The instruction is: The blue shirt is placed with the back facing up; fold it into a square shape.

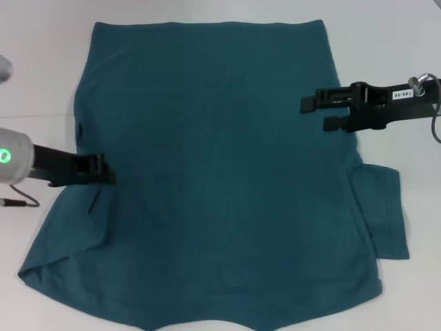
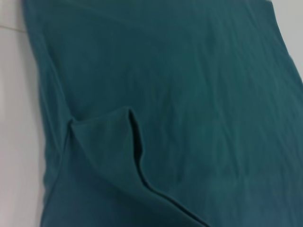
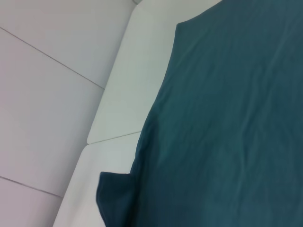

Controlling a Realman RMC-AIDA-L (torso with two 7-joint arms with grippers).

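Observation:
The blue shirt [image 1: 220, 172] lies flat on the white table, plain side up, with its hem at the far edge. Its right sleeve [image 1: 384, 210] sticks out flat to the side and also shows in the right wrist view as a sleeve [image 3: 116, 201]. Its left sleeve is folded inward as a flap [image 2: 106, 151] lying on the body. My left gripper [image 1: 103, 169] sits low at the shirt's left edge, right at the top of that fold. My right gripper [image 1: 315, 112] hovers open over the shirt's right edge, with nothing between its fingers.
White table [image 1: 41, 83] shows to the left and right of the shirt. A seam line between table panels [image 3: 113, 137] runs up to the shirt's left side. A cable [image 1: 21, 202] trails from the left arm.

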